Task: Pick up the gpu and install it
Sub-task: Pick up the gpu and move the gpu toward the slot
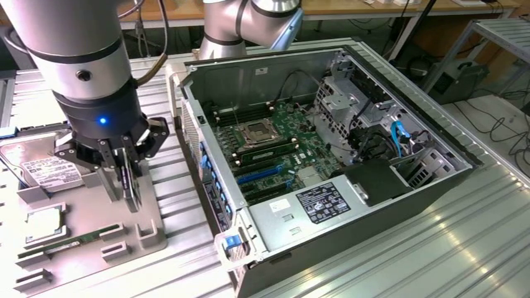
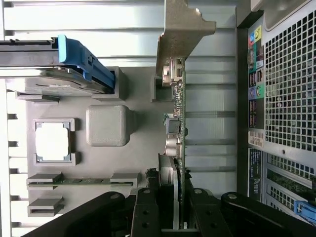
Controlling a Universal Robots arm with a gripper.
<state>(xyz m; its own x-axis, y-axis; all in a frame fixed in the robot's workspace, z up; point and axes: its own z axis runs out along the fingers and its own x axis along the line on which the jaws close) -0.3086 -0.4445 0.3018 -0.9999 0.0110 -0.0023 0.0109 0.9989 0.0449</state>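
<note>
Since the gpu is a thin card, I hold it on edge. In the exterior view my gripper sits at about nine o'clock of the frame, pointing straight down, with its fingers closed on the card's upper edge. The card hangs upright below them over the grey tray, which keeps its faces off everything around it. Whether its lower edge is clear of the tray's slot I cannot tell. From my gripper the drive lies close by at nine o'clock, and the memory stick lies low on the tray at seven. The open case lies on its side at three o'clock, board facing up. I judge that is so a card can go straight down into it, and the gpu is not seated there yet.

In the wrist view I look down along the gpu. My gripper pinches it from both faces, one finger on each side. The silver bracket is at the far end, and the tray lies beneath. The case shows its perforated rear wall just beside the card — card and wall run roughly parallel.
</note>
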